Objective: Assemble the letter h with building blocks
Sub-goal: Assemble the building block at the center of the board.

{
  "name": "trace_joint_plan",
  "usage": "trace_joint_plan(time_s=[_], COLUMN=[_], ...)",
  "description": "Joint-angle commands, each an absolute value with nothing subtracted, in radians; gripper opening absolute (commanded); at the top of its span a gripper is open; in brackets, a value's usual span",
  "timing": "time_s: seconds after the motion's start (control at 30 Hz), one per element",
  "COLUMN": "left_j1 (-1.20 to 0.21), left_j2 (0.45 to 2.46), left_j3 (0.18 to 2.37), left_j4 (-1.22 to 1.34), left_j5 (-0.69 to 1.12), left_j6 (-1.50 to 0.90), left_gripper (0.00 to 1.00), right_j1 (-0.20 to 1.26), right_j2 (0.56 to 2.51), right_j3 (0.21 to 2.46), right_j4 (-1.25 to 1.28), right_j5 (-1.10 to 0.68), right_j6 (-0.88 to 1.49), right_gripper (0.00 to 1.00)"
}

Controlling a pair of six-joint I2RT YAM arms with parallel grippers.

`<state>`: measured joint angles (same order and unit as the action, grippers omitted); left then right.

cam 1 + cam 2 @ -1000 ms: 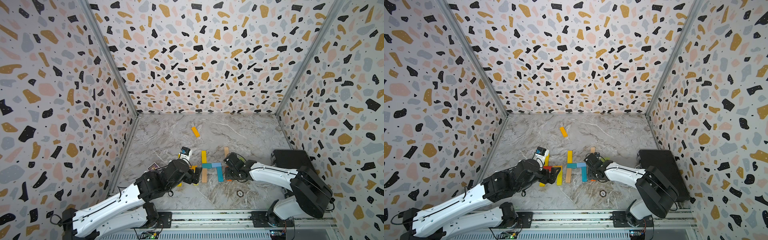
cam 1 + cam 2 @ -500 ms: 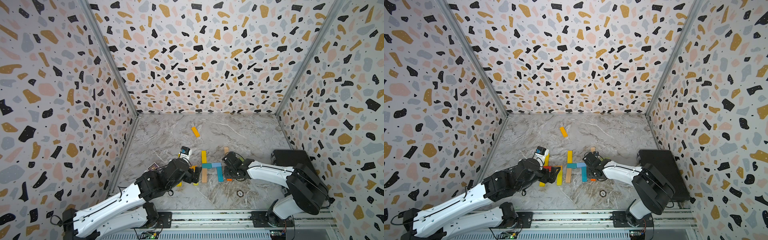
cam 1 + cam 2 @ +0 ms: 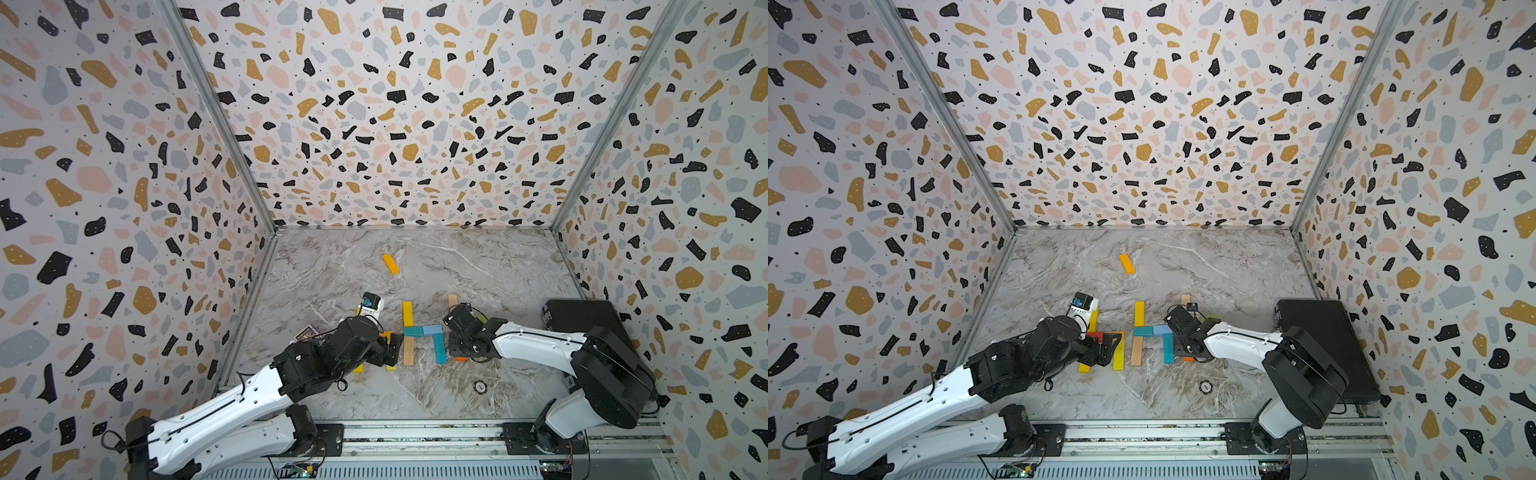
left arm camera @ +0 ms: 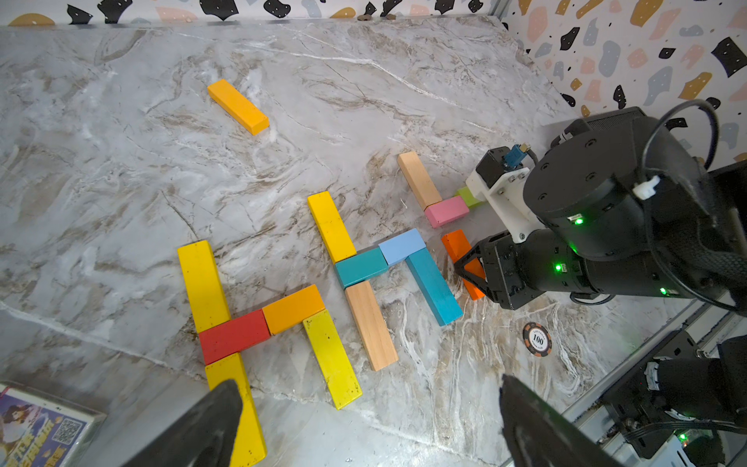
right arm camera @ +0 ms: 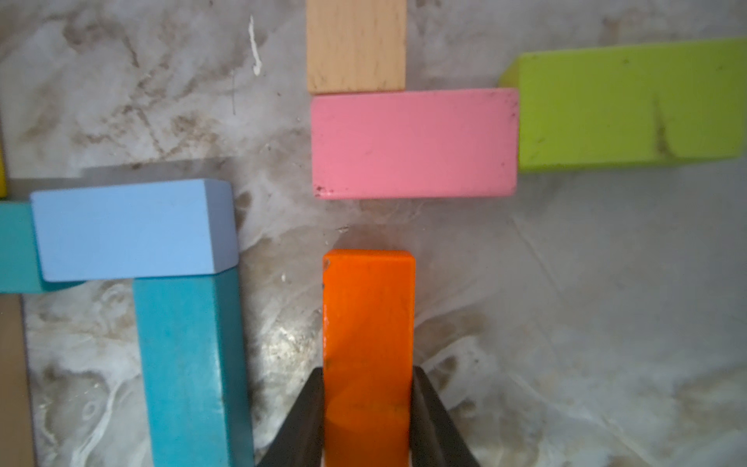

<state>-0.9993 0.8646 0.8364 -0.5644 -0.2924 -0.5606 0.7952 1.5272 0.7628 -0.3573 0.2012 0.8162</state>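
Observation:
My right gripper (image 5: 368, 388) is shut on the near end of an orange block (image 5: 368, 323) that lies flat on the marble floor (image 3: 478, 266), just short of a pink block (image 5: 414, 143). Beside the pink one lie a green block (image 5: 630, 105) and a plain wood block (image 5: 355, 44). To the left stands a letter of yellow (image 4: 331, 226), teal (image 4: 361, 267), light blue (image 4: 402, 246), long teal (image 4: 434, 287) and wood (image 4: 371, 325) blocks. Further left is a yellow, red (image 4: 234, 335) and orange one. My left gripper (image 4: 368, 384) hangs open above that letter's near end.
A loose orange-yellow block (image 3: 390, 263) lies far back on the floor. A poker chip (image 3: 481, 387) sits near the front edge. A black box (image 3: 582, 316) stands at the right wall. A printed card (image 3: 306, 333) lies at the left.
My right gripper's fingers have closed onto the orange block, and the arm has shifted slightly toward the letters. The left arm has not moved.

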Motion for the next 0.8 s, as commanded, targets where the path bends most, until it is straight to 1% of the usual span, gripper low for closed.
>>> trace_joint_plan(time_s=[0.0,0.77], left_j1=[-0.992,-0.983], left_j2=[0.871,0.904], left_j3=[0.845,0.875], left_j4=[-0.557,-0.578], left_j5=[-0.281,-0.273], left_j6=[-0.55,-0.569], left_gripper=[0.99,0.99], right_j1=[0.797,0.792], right_j2=[1.539,1.549], right_j3=[0.796,0.801], right_j4=[-0.402,-0.367], right_j5=[0.241,0.228], right_j6=[0.831,0.782], right_gripper=[0.34,0.36])
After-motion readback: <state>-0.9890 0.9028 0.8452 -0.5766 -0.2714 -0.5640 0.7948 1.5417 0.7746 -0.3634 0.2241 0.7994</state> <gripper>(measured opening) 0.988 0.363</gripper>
